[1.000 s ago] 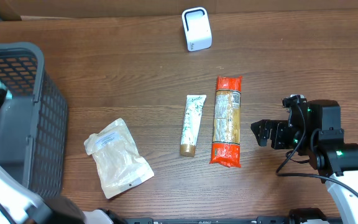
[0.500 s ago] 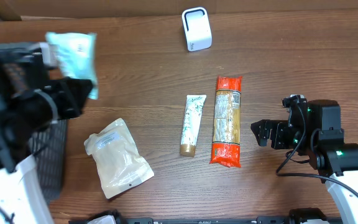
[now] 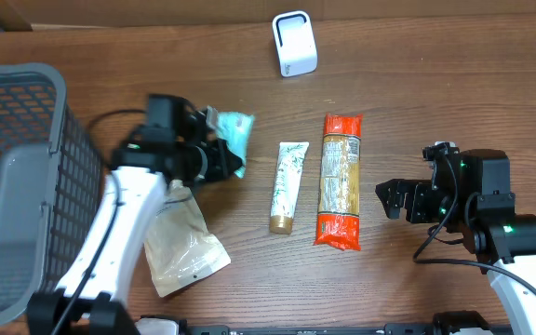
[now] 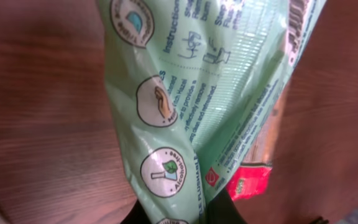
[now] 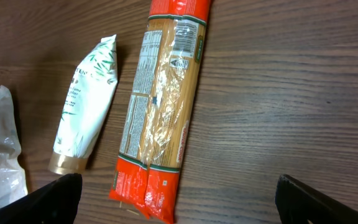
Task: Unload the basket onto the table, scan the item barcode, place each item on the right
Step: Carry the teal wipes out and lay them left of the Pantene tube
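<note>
From overhead, the pale green pouch (image 3: 234, 137) is a thin, crinkled plastic packet pinched by one end in the left gripper (image 3: 214, 154), which is clenched on it and holds it above the table (image 3: 435, 84). The left arm reaches up from the near edge, bends at the elbow, and turns its wrist toward the middle of the table. The white scanner (image 3: 294, 44) stands farther out and to the right of that gripper, well apart from it. The grey basket (image 3: 26, 186) sits to its left and a clear pouch (image 3: 180, 244) lies near, toward the near edge. The right gripper (image 3: 394, 199) hangs empty with its jaws spread wide, pointing left at the pasta pack (image 3: 340, 180) just beside it. A tube (image 3: 288, 186) lies beyond the pack. In the left wrist view, the pouch fills the frame ahead of the fingers. It shows round white icons, printed instructions and a strip of barcode (image 4: 298, 18) at its upper right edge. The pasta pack's red end peeks out below it. In the right wrist view, the two dark fingertips (image 5: 55, 196) sit at the bottom corners, far apart. The pasta pack and tube lie slanted on the wood ahead, between them.
</note>
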Controlling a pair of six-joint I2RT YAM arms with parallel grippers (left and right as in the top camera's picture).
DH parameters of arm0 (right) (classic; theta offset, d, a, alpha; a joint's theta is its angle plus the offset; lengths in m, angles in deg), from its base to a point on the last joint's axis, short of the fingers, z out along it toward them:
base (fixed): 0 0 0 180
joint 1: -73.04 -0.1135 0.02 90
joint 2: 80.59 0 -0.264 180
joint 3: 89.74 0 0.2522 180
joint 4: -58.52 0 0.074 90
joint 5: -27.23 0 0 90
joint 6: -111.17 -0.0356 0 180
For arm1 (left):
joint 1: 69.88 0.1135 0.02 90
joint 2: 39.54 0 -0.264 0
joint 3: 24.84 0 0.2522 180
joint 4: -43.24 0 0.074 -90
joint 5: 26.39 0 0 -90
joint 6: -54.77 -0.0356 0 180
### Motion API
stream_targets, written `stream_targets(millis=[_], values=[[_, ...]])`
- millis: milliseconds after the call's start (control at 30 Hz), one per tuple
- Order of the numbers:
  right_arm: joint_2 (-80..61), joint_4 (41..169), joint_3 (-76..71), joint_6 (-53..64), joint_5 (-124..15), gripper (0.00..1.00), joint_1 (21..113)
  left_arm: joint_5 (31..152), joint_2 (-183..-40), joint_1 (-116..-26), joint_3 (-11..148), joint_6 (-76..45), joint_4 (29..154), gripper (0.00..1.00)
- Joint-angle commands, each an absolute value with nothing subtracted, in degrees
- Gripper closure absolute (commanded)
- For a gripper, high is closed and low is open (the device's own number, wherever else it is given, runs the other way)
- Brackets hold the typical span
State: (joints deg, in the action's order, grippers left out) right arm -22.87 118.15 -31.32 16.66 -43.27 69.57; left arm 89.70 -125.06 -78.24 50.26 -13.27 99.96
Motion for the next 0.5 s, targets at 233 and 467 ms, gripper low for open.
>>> stream_targets(millis=[233,467], values=[[-22.9,117.9,-29.7,16.5,-43.0,0.00,69.5,82.5,-132.6,-87.5,45.6,-2.8,91.6,0.56],[-22.9,117.9,-29.7,16.5,-43.0,0.00,69.5,82.7,-132.2,-86.7,48.0,-4.5,93.3,0.37]])
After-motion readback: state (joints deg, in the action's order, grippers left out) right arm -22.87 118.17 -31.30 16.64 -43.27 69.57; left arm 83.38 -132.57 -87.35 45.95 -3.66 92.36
